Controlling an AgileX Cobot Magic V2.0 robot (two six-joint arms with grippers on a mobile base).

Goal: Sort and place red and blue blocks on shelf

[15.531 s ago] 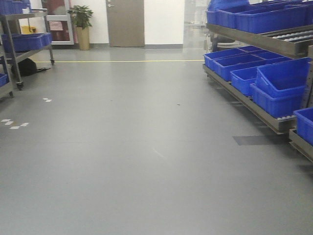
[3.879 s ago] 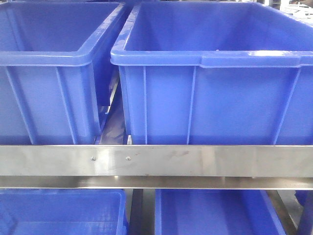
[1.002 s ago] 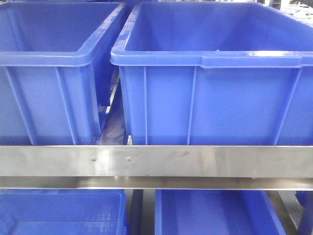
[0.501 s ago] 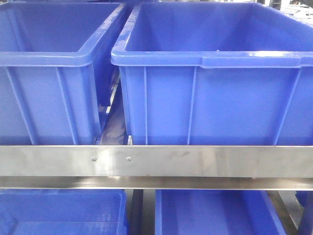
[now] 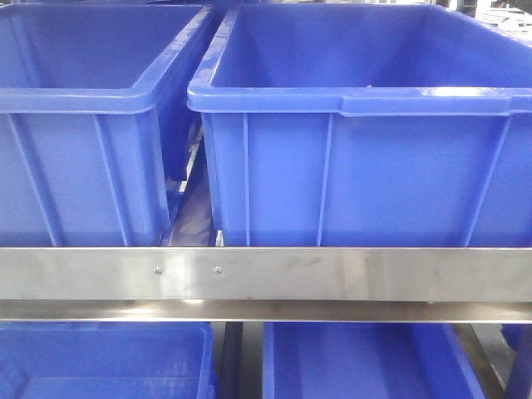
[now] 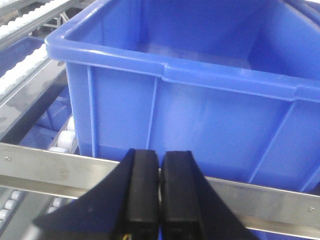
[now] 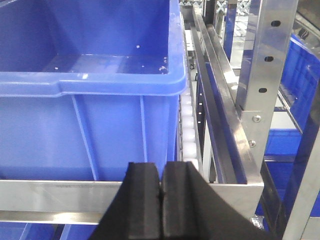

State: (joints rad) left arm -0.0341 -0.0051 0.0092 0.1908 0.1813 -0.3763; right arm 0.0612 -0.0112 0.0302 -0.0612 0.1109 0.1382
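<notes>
The red and blue blocks are out of view in every frame. The shelf shows as a brushed-steel front rail (image 5: 332, 274) across the front view, with the same rail in the left wrist view (image 6: 45, 167) and right wrist view (image 7: 55, 192), plus a perforated upright (image 7: 262, 65) and white roller tracks (image 6: 22, 70). My left gripper (image 6: 160, 155) is shut and empty, just in front of the rail. My right gripper (image 7: 161, 167) is shut and empty, also in front of the rail.
Two large blue bins (image 5: 366, 141) (image 5: 75, 133) stand side by side on the shelf tier right in front, with a narrow gap between them. More blue bins (image 5: 357, 366) sit on the tier below. The right bin's inside (image 7: 100, 65) holds nothing but specks.
Long ago the view was open floor with racks at the side; since about four seconds ago it has stayed fixed on the bins and rail. Nothing has visibly moved in the last second.
</notes>
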